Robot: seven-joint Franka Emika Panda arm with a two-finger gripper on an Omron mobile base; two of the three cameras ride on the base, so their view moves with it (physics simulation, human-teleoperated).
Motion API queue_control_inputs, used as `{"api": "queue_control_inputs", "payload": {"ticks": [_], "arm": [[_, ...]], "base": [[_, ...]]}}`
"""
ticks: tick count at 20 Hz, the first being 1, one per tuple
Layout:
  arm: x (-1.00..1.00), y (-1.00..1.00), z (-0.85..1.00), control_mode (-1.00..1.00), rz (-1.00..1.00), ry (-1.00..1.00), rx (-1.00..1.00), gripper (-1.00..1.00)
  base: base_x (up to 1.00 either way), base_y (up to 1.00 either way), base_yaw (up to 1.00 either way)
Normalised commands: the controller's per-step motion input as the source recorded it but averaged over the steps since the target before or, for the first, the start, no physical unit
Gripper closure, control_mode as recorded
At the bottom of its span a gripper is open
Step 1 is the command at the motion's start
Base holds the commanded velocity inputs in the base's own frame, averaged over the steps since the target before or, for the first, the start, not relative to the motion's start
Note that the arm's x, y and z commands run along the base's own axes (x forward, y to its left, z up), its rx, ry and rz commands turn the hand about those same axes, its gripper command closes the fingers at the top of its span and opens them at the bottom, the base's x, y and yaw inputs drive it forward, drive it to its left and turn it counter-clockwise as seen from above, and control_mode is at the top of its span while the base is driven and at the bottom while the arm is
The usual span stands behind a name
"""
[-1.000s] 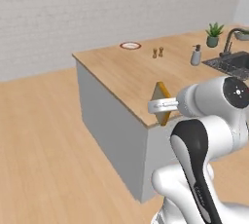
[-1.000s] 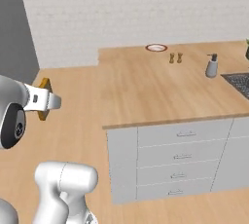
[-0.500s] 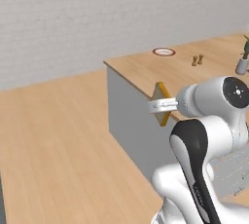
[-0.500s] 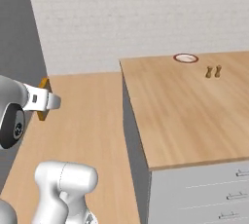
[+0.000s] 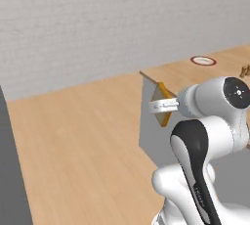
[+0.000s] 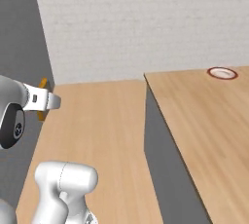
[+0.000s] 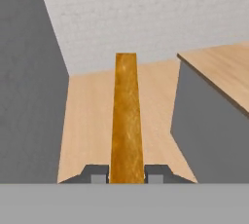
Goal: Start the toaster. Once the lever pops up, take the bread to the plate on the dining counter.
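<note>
Claw [image 7: 126, 174] clamped on thin tan orange-crusted bread slice [image 7: 126, 121], edge-on and carried above the floor; small red-rimmed round plate [image 5: 203, 61] lies ahead-right, well apart, on light-wood tabletop [image 6: 204, 116].

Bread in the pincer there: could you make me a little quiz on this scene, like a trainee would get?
1. True or false: the pincer grips the bread edge-on, crust toward the hand camera.
2. Where is the plate? A on the floor; B on the far part of the counter; C in the pincer.
3. Fill in: in the right base view the counter lies to the ____ of the bread.

Key: 1 true; 2 B; 3 right.
</note>
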Motion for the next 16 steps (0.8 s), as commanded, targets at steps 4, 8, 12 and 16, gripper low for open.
{"api": "queue_control_inputs", "payload": {"ticks": [4, 8, 12, 16], "arm": [[0.0, 0.0, 0.0, 1.0, 0.0, 0.0, 0.0, 1.0], [0.0, 0.0, 0.0, 1.0, 0.0, 0.0, 0.0, 1.0], [0.0, 0.0, 0.0, 1.0, 0.0, 0.0, 0.0, 1.0], [0.0, 0.0, 0.0, 1.0, 0.0, 0.0, 0.0, 1.0]], "base": [[1.0, 0.83, 0.0], [1.0, 0.52, 0.0], [1.0, 0.29, -0.01], [1.0, 0.13, -0.1]]}}
